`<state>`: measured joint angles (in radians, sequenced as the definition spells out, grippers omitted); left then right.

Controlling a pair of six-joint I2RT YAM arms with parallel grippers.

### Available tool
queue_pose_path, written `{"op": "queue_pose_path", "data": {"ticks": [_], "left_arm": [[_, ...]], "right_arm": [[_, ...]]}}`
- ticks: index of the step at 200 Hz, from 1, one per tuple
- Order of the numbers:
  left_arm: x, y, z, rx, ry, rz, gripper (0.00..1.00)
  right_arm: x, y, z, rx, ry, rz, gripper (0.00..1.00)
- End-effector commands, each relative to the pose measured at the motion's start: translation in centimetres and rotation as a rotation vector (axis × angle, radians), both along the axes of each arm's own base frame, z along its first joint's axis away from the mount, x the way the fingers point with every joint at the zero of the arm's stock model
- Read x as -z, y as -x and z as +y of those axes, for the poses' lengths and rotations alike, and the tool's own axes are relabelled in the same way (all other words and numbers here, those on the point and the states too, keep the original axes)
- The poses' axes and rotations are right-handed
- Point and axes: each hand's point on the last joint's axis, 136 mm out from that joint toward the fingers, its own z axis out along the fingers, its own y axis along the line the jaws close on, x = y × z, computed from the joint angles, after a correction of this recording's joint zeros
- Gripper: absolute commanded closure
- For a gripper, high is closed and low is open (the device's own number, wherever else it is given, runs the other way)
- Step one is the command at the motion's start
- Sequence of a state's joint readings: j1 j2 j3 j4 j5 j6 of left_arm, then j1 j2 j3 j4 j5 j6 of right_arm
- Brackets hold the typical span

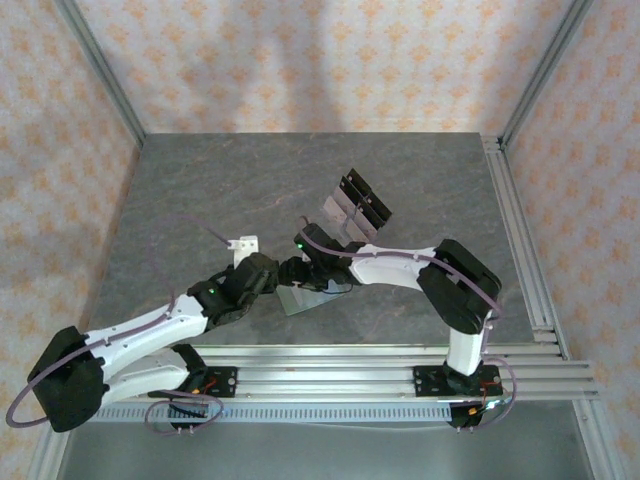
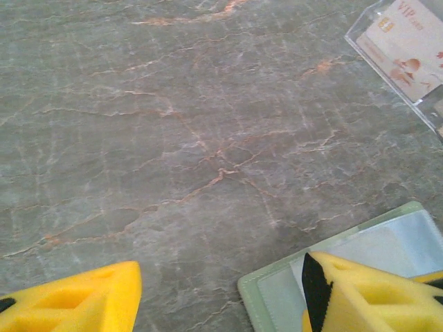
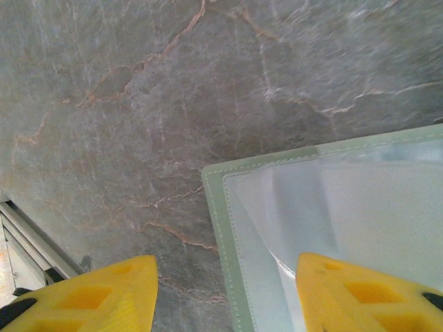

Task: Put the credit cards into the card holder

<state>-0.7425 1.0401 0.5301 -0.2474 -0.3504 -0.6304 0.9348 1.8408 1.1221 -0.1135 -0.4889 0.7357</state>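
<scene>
two grippers are hovering over the open card holder [image 1: 300, 298], lying flat on the table [image 1: 200, 190]; the left gripper [image 2: 220, 266] and right gripper [image 3: 225, 261] are standing spread, pinching nothing; credit cards [image 2: 408, 48] are sitting in the clear rack [image 1: 358, 208]

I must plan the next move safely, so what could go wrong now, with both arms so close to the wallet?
1. The left fingers and right fingers both stand open astride an edge of the open green wallet; the arms nearly meet and might collide.
2. Closing there may crease or drag its clear pocket.
3. The VIP card lies in the acrylic rack, close enough to be bumped.
</scene>
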Motion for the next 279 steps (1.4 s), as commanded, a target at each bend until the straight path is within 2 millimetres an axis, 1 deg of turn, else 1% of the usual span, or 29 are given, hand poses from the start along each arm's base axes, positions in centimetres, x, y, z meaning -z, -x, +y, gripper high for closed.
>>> {"op": "queue_pose_path", "data": {"ticks": [1, 19, 44, 56, 71, 88, 114, 126, 140, 166, 199, 228, 260, 279], "left_arm": [[-0.8, -0.1, 1.2, -0.051, 0.001, -0.032, 0.36], [-1.3, 0.1, 2.1, -0.081, 0.000, -0.050, 0.36], [-1.8, 0.7, 3.5, -0.123, 0.013, -0.077, 0.36], [-1.9, 0.9, 3.9, -0.135, 0.024, -0.084, 0.36], [-1.7, 1.1, 4.1, -0.134, 0.028, -0.075, 0.36], [-1.3, 1.1, 3.9, -0.123, 0.027, -0.056, 0.36], [-0.4, 1.0, 3.2, -0.102, 0.027, -0.020, 0.36], [-0.1, 0.9, 2.9, -0.094, 0.026, -0.006, 0.36], [0.4, 0.8, 2.5, -0.084, 0.025, 0.010, 0.36], [0.9, 0.5, 2.0, -0.074, 0.018, 0.031, 0.36], [1.3, 0.3, 1.6, -0.063, 0.014, 0.048, 0.36], [1.5, 0.2, 1.4, -0.057, 0.009, 0.054, 0.36], [1.7, 0.2, 1.4, -0.056, 0.005, 0.058, 0.36], [1.7, 0.1, 1.3, -0.055, 0.004, 0.058, 0.36]], "right_arm": [[-2.5, 2.6, 3.3, -0.102, -0.050, -0.004, 0.44], [-4.2, 3.1, 4.3, -0.130, -0.069, -0.027, 0.44], [-6.6, 2.7, 4.5, -0.131, -0.091, -0.069, 0.44], [-7.7, 2.3, 4.0, -0.132, -0.068, -0.114, 0.44], [-8.2, 1.0, 2.3, -0.102, -0.017, -0.166, 0.44], [-7.4, -0.6, -0.2, -0.063, 0.056, -0.190, 0.43], [-4.9, -2.3, -4.3, -0.018, 0.165, -0.194, 0.42], [-3.6, -2.7, -5.7, -0.010, 0.212, -0.191, 0.42], [-2.3, -3.0, -6.6, -0.011, 0.250, -0.187, 0.42], [-0.5, -3.0, -7.3, -0.026, 0.298, -0.177, 0.42], [1.0, -3.2, -8.0, -0.022, 0.343, -0.175, 0.42], [2.5, -2.7, -8.4, -0.020, 0.355, -0.144, 0.42], [4.1, -1.8, -7.6, -0.024, 0.310, -0.083, 0.43], [4.3, -1.3, -6.9, -0.032, 0.267, -0.052, 0.43]]}}
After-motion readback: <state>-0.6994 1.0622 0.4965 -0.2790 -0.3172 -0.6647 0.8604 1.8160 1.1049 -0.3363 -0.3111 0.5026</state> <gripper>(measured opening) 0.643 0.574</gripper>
